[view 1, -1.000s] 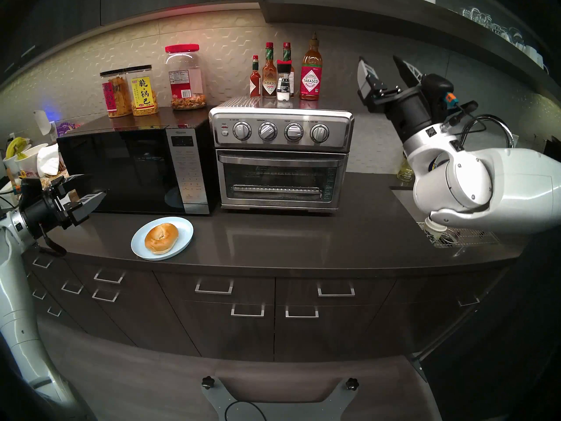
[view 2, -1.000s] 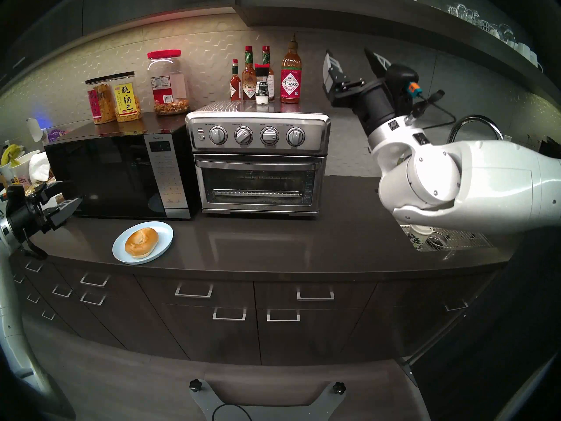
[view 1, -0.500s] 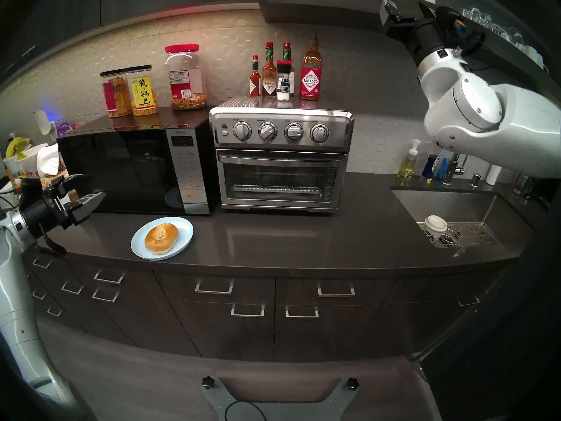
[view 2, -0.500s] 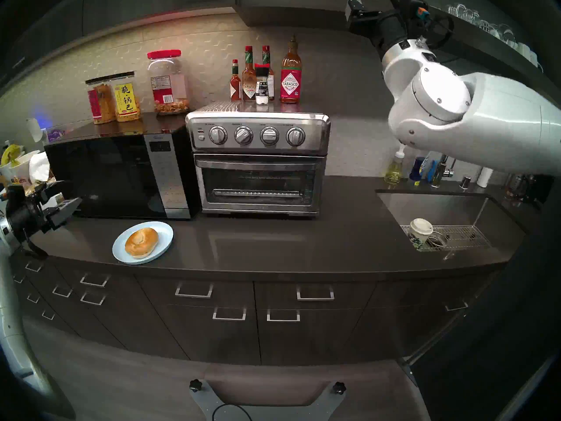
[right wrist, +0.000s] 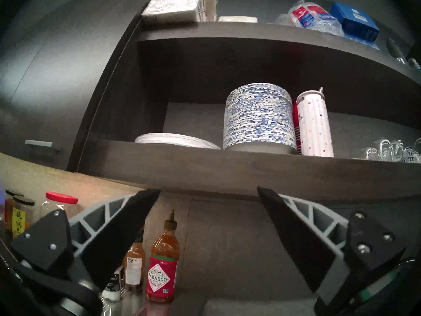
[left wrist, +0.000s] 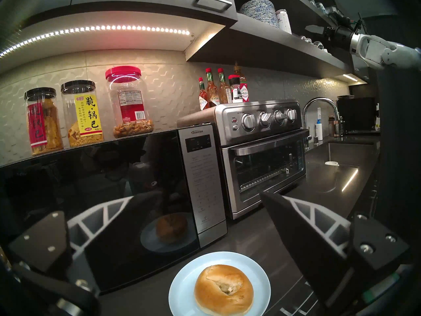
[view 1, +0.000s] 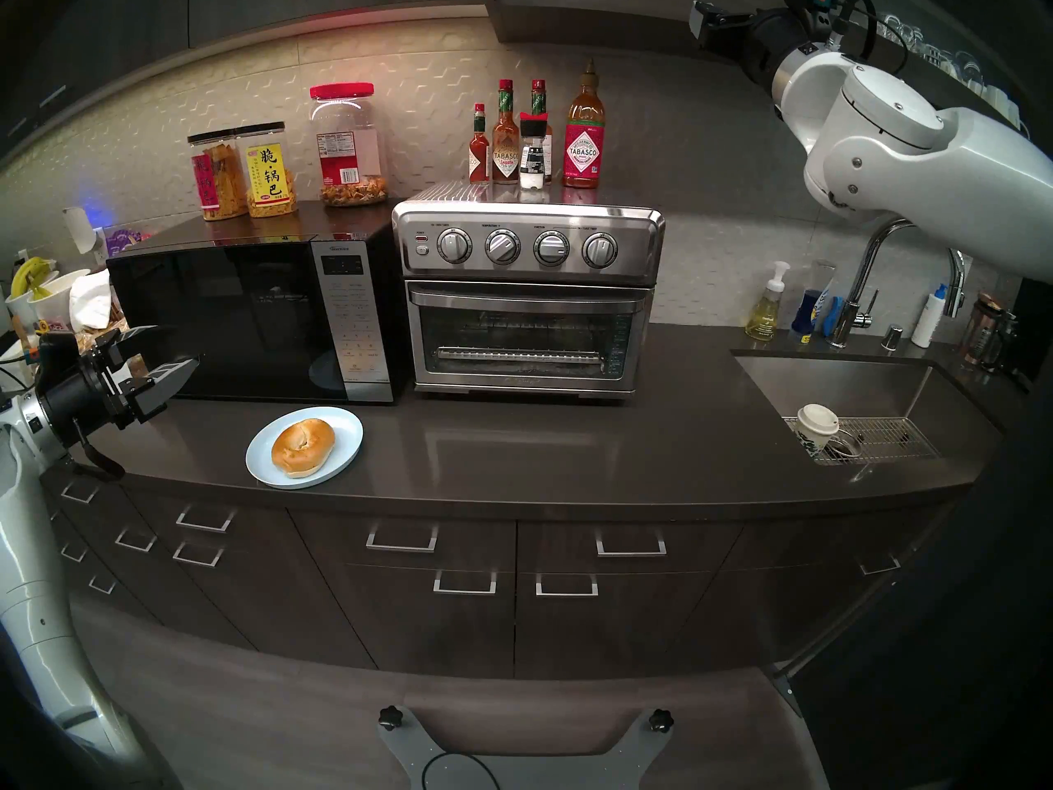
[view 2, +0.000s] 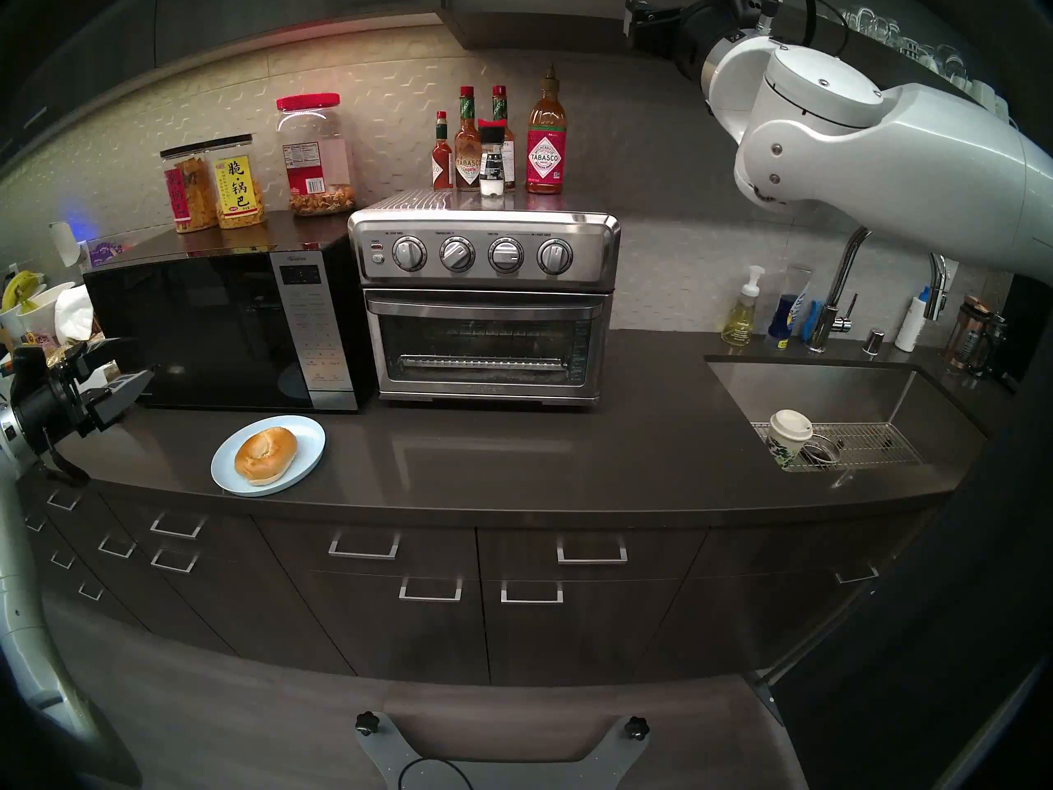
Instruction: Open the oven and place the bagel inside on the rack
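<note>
Nothing done yet: oven (view 1: pixel 530 298) door shut well below-left of my raised, wide, empty right claw (right wrist: pixel 208 192), rack apparently inside; bagel (left wrist: pixel 224 289) on plate (left wrist: pixel 182 292) just below my wide, empty left claw (left wrist: pixel 198 197).

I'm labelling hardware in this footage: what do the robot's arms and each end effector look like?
Both arms are glossy white shells with round joint caps and a silver ring before a black wrist cylinder. Each end effector, left and right, has two black wedge fingers backed by pale grey triangular trusses, on bolted black brackets. Black cables loop at the wrists, beside an orange-and-teal connector.
</note>
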You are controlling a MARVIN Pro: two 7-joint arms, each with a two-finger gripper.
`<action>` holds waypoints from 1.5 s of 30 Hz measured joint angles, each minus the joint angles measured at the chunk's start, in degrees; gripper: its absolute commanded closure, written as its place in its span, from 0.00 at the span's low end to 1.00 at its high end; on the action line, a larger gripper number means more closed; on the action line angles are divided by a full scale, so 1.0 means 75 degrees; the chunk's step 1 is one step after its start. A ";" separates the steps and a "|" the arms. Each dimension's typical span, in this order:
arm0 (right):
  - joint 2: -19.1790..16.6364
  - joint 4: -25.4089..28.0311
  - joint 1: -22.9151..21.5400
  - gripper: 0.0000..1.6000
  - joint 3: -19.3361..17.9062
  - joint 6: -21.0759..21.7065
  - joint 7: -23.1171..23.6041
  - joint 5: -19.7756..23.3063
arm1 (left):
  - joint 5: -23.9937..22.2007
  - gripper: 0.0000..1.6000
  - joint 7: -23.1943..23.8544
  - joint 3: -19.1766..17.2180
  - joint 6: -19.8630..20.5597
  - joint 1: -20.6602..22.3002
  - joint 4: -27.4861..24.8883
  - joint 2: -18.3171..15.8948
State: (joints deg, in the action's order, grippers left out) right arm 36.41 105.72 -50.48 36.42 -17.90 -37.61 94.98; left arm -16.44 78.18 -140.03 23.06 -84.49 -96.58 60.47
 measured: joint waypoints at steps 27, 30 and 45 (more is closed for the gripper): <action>-0.1329 0.0417 -0.1726 0.00 0.0912 0.4285 0.3814 0.0100 | 0.0000 0.00 0.0011 -0.0005 0.0006 0.0010 -0.0006 0.0002; -0.1452 0.0413 -0.1919 0.00 0.0912 0.4735 0.4288 -0.0082 | 0.0000 0.00 0.0012 -0.0006 0.0011 0.0011 -0.0008 0.0002; -0.2168 0.0941 -0.2527 0.00 0.0905 0.5832 0.6095 -0.0930 | 0.0000 0.00 0.0014 -0.0011 0.0054 0.0011 -0.0022 0.0004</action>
State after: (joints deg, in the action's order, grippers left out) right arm 20.15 112.78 -69.43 43.20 25.84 8.10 88.01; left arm -16.45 78.28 -140.11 23.46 -84.41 -96.75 60.51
